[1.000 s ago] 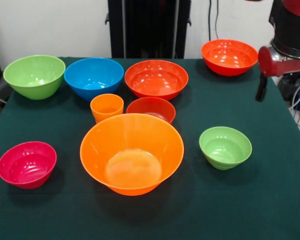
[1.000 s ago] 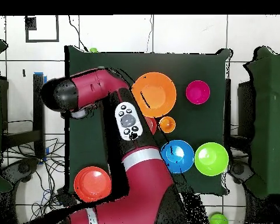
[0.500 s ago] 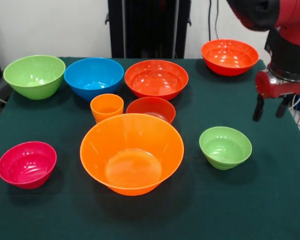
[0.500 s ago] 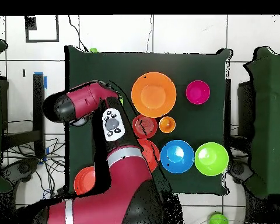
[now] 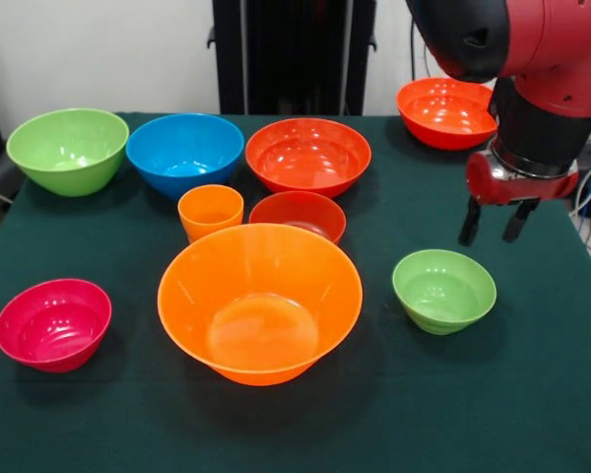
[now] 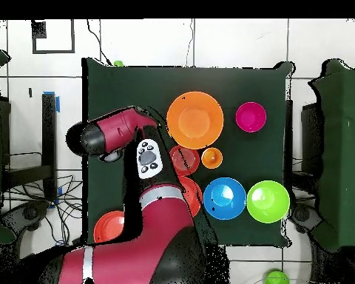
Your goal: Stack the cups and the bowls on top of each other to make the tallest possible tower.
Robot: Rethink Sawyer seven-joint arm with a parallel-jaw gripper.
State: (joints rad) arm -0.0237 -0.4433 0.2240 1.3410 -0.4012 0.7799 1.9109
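The gripper (image 5: 492,223) hangs with its two fingers parted and empty, just above the small green bowl (image 5: 443,290) at that bowl's 1 o'clock. No tower stands: the largest orange bowl (image 5: 260,301) sits alone at table centre, the orange cup (image 5: 210,212) at its 11 o'clock and the small red-orange bowl (image 5: 297,216) at its 12 o'clock (both just beside its rim). A pink bowl (image 5: 53,323) lies at its 9 o'clock.
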